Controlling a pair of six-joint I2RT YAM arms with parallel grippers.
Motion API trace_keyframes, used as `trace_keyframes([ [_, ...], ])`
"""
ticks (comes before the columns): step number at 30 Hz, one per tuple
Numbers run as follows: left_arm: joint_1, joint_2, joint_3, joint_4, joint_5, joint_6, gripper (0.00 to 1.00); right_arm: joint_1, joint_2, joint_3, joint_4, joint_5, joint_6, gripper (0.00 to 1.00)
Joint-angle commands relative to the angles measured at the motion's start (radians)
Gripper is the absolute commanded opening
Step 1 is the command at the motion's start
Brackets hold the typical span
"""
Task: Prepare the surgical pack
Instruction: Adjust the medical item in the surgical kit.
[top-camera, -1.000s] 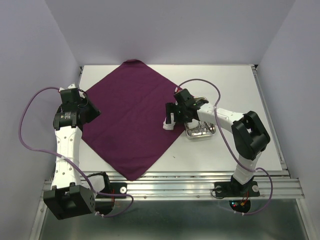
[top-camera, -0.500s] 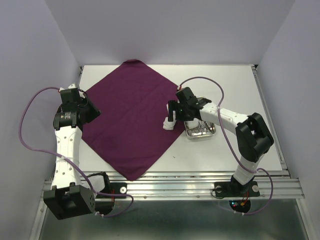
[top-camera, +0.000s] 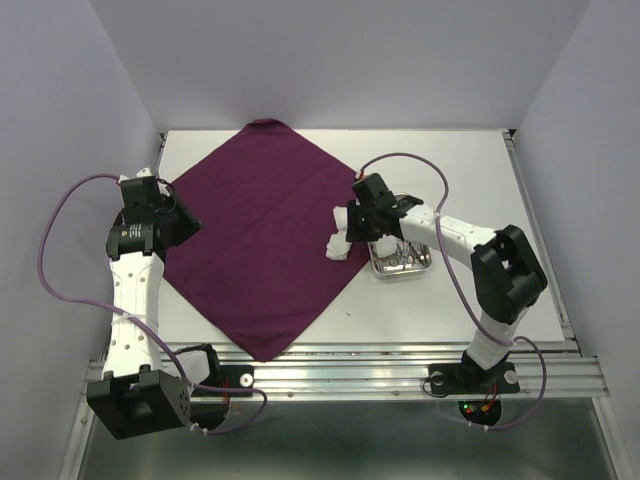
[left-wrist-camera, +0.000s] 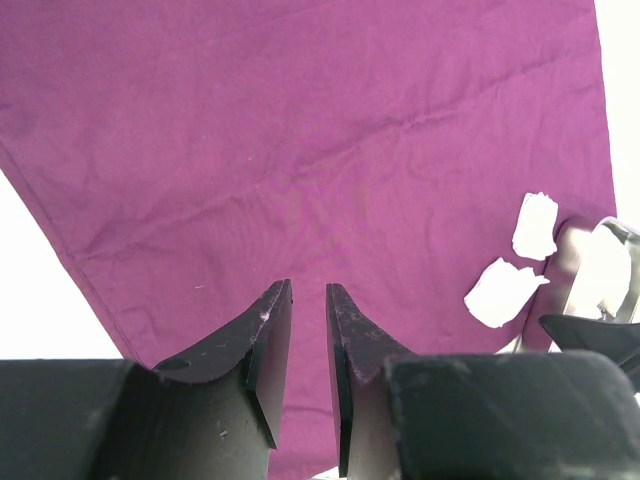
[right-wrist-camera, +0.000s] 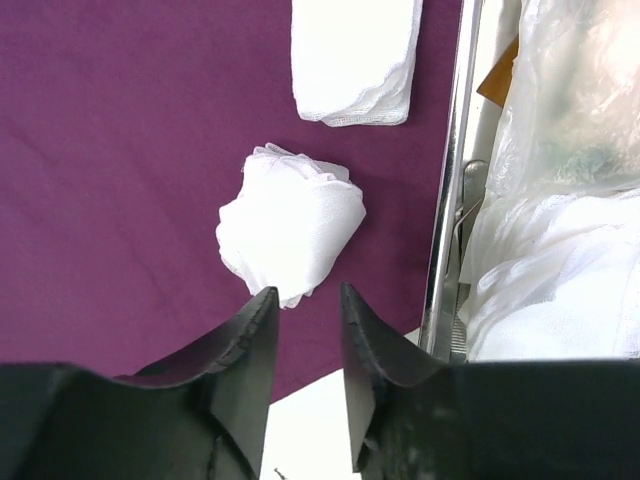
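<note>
My large dark purple square cloth (top-camera: 255, 240) lies flat on the white worktop (top-camera: 450, 170), turned like a diamond; I judge this leaves its corners free to be folded over the contents. The small shiny steel rectangular tray (top-camera: 402, 271) sits just off the cloth's right corner, close enough that I need only a short reach to carry things across. My right pincer (right-wrist-camera: 307, 292) is narrowly parted over the near edge of a crumpled white gauze pad (right-wrist-camera: 290, 235), with nothing between its fingers. A second pad, the folded flat white gauze pad (right-wrist-camera: 355, 60), lies just beyond it on the cloth. My left pincer (left-wrist-camera: 308, 290) hovers at the cloth's left edge, fingers narrowly parted with nothing between them; I take this as waiting clear of the work.

A second ago my right pincer stood spread wide above a single white patch; it has since narrowed sharply, and a second white lump now shows beside it. My left arm has not shifted; cloth and tray lie as they did.
</note>
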Motion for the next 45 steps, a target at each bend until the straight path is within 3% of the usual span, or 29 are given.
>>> trace_keyframes([
  [1,0.005,-0.005,-0.001,0.022,0.009,0.01,0.32,-0.004,0.012,0.062,0.023,-0.002,-0.006,0.29],
  [12,0.003,-0.008,0.002,0.019,0.003,0.015,0.32,-0.004,0.143,0.11,0.087,-0.128,0.006,0.23],
  [18,0.003,-0.01,-0.004,0.019,0.0,0.015,0.32,-0.004,0.192,0.138,0.072,-0.154,0.003,0.24],
  [27,0.005,-0.005,-0.015,0.03,0.008,0.01,0.32,-0.004,0.048,0.154,0.028,0.016,-0.027,0.28],
  [37,0.005,-0.01,-0.015,0.028,0.0,0.012,0.32,0.005,0.149,0.337,-0.101,0.223,-0.1,0.32],
  [40,0.003,-0.006,-0.015,0.032,0.003,0.01,0.32,0.016,0.184,0.388,-0.121,0.24,-0.126,0.39],
  [45,0.005,-0.003,-0.012,0.032,0.001,0.007,0.32,0.047,0.256,0.457,-0.144,0.254,-0.155,0.4],
])
